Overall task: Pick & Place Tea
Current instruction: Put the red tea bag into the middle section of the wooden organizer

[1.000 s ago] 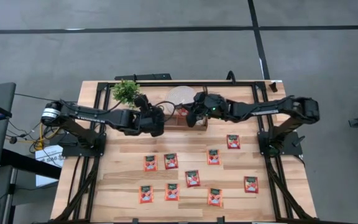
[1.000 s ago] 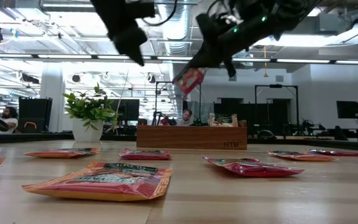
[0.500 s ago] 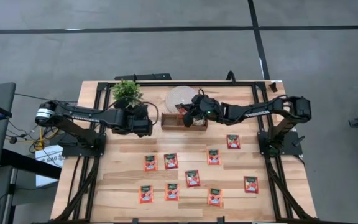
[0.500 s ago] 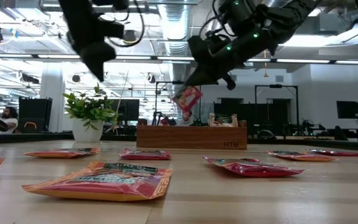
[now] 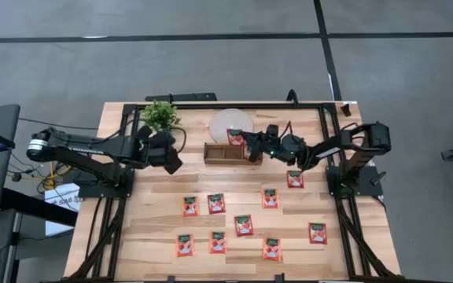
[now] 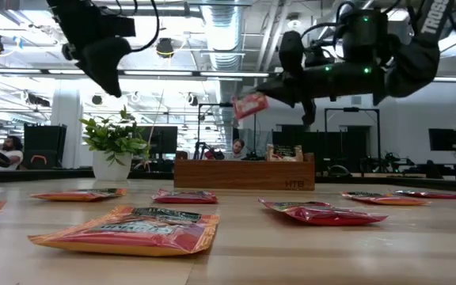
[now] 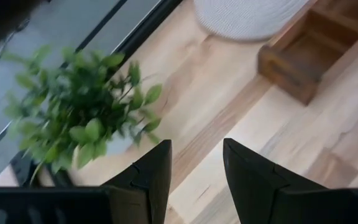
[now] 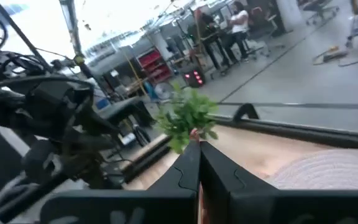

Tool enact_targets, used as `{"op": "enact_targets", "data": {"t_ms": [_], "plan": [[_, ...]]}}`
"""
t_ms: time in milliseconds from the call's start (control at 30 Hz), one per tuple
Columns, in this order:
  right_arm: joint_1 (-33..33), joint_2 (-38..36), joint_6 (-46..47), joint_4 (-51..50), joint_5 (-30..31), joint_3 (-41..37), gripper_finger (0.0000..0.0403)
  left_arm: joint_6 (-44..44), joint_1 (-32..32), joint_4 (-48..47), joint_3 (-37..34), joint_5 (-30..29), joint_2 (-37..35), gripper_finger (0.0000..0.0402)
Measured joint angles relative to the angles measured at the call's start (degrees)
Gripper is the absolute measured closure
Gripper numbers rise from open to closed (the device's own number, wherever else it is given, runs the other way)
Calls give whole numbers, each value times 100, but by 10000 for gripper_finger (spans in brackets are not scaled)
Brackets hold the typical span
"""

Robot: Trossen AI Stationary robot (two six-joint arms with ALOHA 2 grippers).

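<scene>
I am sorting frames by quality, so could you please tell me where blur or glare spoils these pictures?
Left wrist view: the plant is smeared by blur, while the dark fingers look sharp. Right wrist view: the room behind is soft and washed out by bright light. Low view: ceiling lights glare behind the arms, and the nearest tea packet looks slightly soft. High view: evenly lit, no glare.

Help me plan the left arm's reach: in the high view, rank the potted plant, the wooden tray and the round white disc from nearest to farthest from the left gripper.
From the left gripper:
1. Potted plant, at the table's far edge, beside the gripper.
2. Wooden tray, toward the table's middle.
3. Round white disc, behind the tray at the far edge.
</scene>
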Motion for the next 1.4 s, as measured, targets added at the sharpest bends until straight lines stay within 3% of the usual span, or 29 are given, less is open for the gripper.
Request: {"op": "enact_targets", "data": {"t_ms": [100, 300, 1400], "plan": [[90, 389, 89, -28, 125, 168, 403, 238, 0, 274, 0, 49, -4, 264], [269, 776, 90, -11, 1154, 267, 403, 263, 0, 346, 0, 190, -4, 264], [364, 808, 35, -1772, 1435, 920, 403, 429, 0, 615, 0, 169, 9, 264]]}}
